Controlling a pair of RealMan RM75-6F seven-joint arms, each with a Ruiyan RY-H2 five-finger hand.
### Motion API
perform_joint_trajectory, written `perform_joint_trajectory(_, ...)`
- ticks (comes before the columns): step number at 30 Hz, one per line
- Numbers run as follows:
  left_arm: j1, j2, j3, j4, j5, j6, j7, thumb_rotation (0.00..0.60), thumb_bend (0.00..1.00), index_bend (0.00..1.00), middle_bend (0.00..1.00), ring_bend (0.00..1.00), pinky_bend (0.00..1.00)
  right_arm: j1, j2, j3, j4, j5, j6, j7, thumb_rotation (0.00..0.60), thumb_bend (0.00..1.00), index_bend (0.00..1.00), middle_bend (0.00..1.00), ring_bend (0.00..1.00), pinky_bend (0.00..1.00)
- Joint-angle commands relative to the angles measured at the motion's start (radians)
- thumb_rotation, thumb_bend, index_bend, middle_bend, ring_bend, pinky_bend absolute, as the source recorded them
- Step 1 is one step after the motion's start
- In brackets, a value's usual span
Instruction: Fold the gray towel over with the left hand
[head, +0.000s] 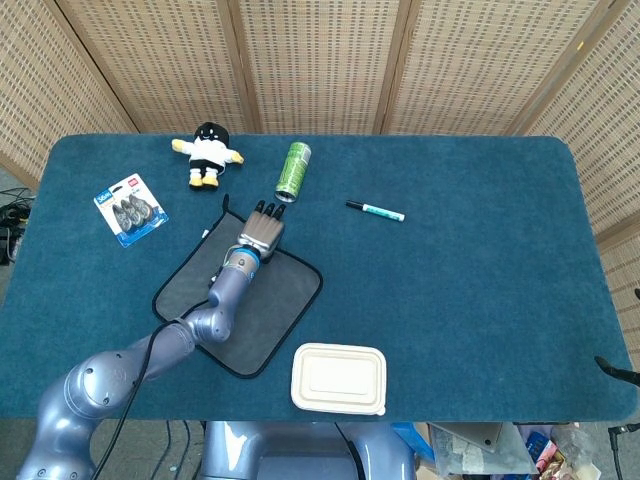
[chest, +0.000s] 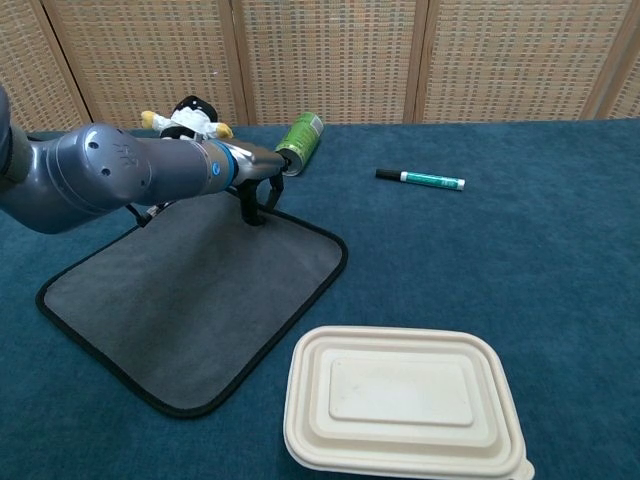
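A card of clips (head: 131, 209) lies far left. The gray towel (head: 240, 299) lies flat near the table's (head: 480, 300) front; the left hand (head: 263, 228) rests at its far corner, fingers (chest: 256, 205) curled down, grip unclear. A white container (head: 339, 377) sits right of it.

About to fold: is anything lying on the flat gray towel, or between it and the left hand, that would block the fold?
Nothing visible. The left hand is already at the far edge of the flat gray towel, whose surface is otherwise bare.
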Motion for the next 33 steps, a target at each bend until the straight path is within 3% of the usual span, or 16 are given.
perform_joint_trajectory(1, 0.002, -0.001, -0.002, -0.003, 0.003, 0.004, 0.005, 0.600, 0.42, 0.61, 0.00, 0.00, 0.00, 0.000, 0.001, 0.000, 0.000, -0.001, 0.001, 0.002, 0.600, 0.00, 0.00, 0.00, 0.00, 0.00)
perform_joint_trajectory(10, 0.014, 0.006, -0.009, -0.022, 0.007, 0.017, 0.012, 0.600, 0.42, 0.63, 0.00, 0.00, 0.00, -0.001, 0.003, -0.001, 0.000, -0.004, 0.000, 0.007, 0.600, 0.00, 0.00, 0.00, 0.00, 0.00)
perform_joint_trajectory(15, 0.030, 0.039, -0.007, -0.087, 0.014, 0.074, 0.031, 0.600, 0.42, 0.64, 0.00, 0.00, 0.00, -0.002, 0.005, -0.001, -0.001, -0.006, 0.002, 0.011, 0.600, 0.00, 0.00, 0.00, 0.00, 0.00)
perform_joint_trajectory(23, 0.065, 0.139, -0.002, -0.308, -0.034, 0.228, 0.103, 0.600, 0.42, 0.64, 0.00, 0.00, 0.00, -0.003, 0.008, -0.003, -0.008, -0.012, 0.006, 0.010, 0.600, 0.00, 0.00, 0.00, 0.00, 0.00)
perform_joint_trajectory(33, 0.108, 0.289, 0.034, -0.685, -0.111, 0.445, 0.219, 0.600, 0.42, 0.64, 0.00, 0.00, 0.00, -0.008, 0.015, -0.006, -0.023, -0.022, 0.016, 0.015, 0.600, 0.00, 0.00, 0.00, 0.00, 0.00)
